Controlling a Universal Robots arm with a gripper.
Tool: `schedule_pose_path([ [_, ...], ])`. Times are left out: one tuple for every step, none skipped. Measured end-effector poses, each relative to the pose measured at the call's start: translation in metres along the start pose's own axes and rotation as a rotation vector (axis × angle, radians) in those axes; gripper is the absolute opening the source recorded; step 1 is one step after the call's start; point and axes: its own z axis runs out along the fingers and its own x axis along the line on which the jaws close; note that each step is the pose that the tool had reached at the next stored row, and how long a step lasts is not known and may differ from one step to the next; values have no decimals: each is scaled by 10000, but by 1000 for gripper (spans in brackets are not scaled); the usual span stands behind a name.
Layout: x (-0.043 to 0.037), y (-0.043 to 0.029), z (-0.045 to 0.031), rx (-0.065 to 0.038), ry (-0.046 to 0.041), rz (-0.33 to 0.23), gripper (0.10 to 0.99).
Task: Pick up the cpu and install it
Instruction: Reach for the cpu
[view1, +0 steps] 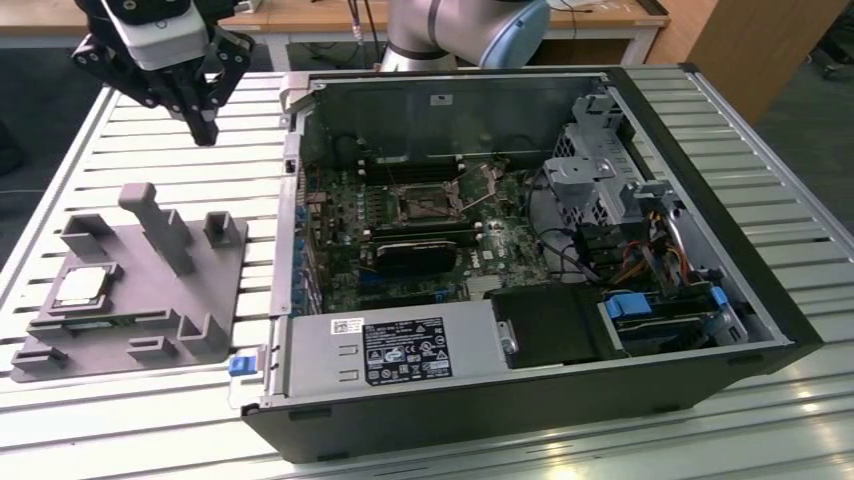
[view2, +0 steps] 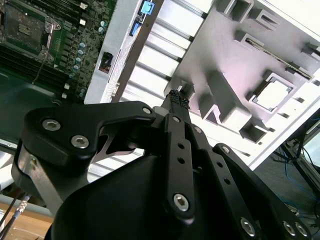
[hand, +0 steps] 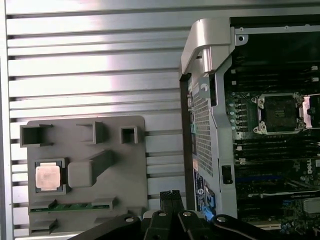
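Observation:
The cpu (view1: 83, 285) is a small silver-topped square lying flat in a recess of the grey plastic fixture (view1: 200, 300), at the exterior view's left. It also shows in both wrist views (view2: 272, 95) (hand: 48, 177). My gripper (view1: 202, 128) hangs high above the slatted table, behind the fixture and well clear of the cpu. Its fingertips (view2: 177, 97) (hand: 171, 196) are pressed together with nothing between them. The motherboard's socket (view1: 430, 205) (hand: 279, 114) sits inside the open computer case (view1: 287, 230), its frame raised and its bed bare.
The fixture has upright posts (view1: 160, 225) beside the cpu's recess, and a green memory stick (hand: 70, 206) lies along its edge. The case holds a power supply (view1: 387, 350), drive cages and cables (view1: 641, 250). The case's tall metal wall (hand: 205, 75) stands between fixture and motherboard.

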Motion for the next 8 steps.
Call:
schedule_pose_path([
  [5,0,0,1,0,0,106],
  [10,-1,1,0,0,0,106],
  [15,-1,2,0,0,0,106],
  [20,-2,2,0,0,0,106],
  [24,-2,3,0,0,0,106],
  [29,-2,4,0,0,0,106],
  [33,-3,5,-1,0,0,106],
  [39,-3,5,0,0,0,106],
])
